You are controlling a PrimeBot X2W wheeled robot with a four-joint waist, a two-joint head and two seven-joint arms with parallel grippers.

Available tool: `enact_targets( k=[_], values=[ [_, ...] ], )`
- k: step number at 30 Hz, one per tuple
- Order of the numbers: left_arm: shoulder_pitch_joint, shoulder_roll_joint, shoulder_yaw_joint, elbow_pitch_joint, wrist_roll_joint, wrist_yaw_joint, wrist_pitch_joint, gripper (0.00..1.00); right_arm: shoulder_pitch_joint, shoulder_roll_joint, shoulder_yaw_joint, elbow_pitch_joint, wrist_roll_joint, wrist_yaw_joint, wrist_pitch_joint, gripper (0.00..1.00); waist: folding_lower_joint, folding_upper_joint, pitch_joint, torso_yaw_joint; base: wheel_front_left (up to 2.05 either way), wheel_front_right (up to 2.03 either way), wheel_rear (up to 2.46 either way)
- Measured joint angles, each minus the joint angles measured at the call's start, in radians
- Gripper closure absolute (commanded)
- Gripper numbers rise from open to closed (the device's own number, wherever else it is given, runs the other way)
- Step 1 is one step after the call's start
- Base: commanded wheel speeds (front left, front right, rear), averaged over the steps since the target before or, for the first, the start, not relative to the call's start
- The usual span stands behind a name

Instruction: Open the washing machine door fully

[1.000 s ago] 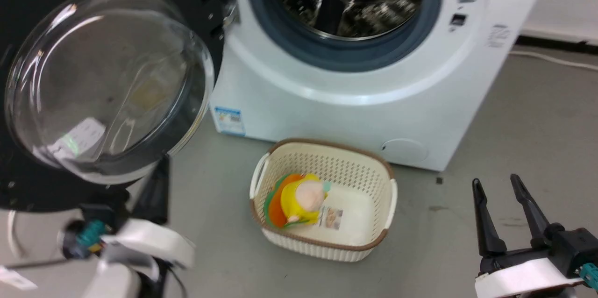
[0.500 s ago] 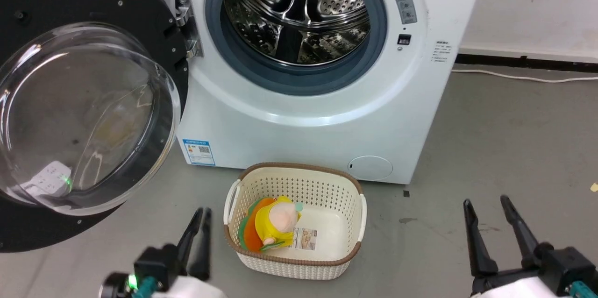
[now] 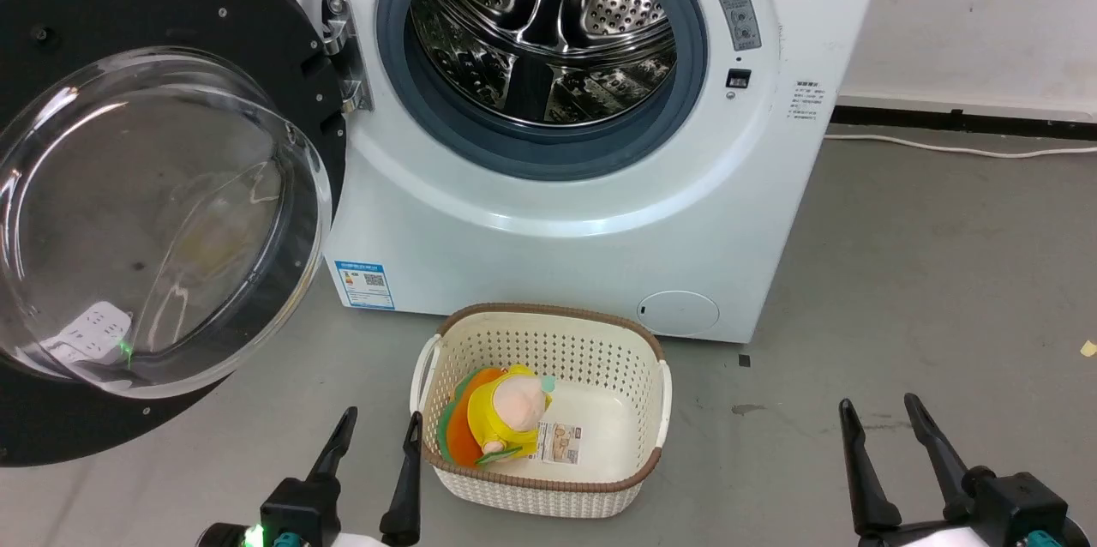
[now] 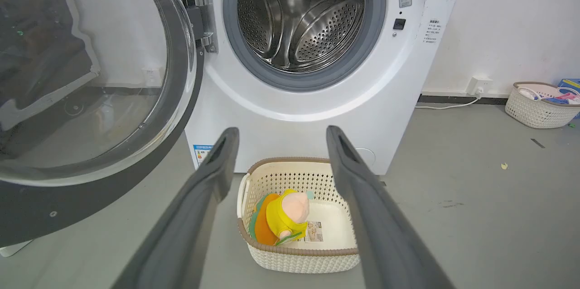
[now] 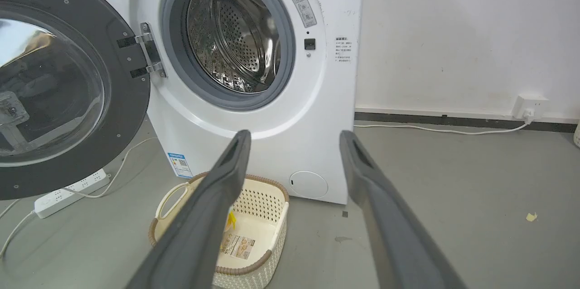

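Left claw [image 3: 381,417] has backed away from the door [image 3: 154,213], now spread and empty like the right claw [image 3: 878,403], so with that door swung wide on the left I'd keep both clear, no nudging it back.

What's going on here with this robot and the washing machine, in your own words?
A two-armed robot faces a front-loading washing machine. The washing machine door stands swung wide to the robot's left on its hinge, leaving the steel drum exposed. Neither arm touches it: the left gripper and right gripper sit low, fingers apart and empty. A cream basket holding a yellow plush toy sits before the machine.
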Motion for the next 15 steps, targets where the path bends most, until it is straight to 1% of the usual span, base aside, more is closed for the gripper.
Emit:
enact_targets(
  k=[9,13,15],
  values=[
    [-0.019,-0.015,0.005,0.016,0.031,-0.026,0.0,0.0,0.0,0.0,-0.001,0.018,-0.006,0.0,0.0,0.0,0.0,0.0,0.002,-0.006,0.0,0.0,0.0],
    [-0.021,-0.02,0.004,0.023,0.051,-0.026,0.0,0.0,0.0,0.0,0.001,0.035,-0.059,0.0,0.0,0.0,0.0,0.0,0.004,-0.007,0.0,0.0,0.0],
    [-0.021,-0.023,0.005,0.024,0.052,-0.026,0.0,0.0,-0.001,0.0,0.002,0.038,-0.061,0.0,0.0,0.0,0.0001,0.0,0.005,-0.009,0.0,0.0,0.0]
  ],
)
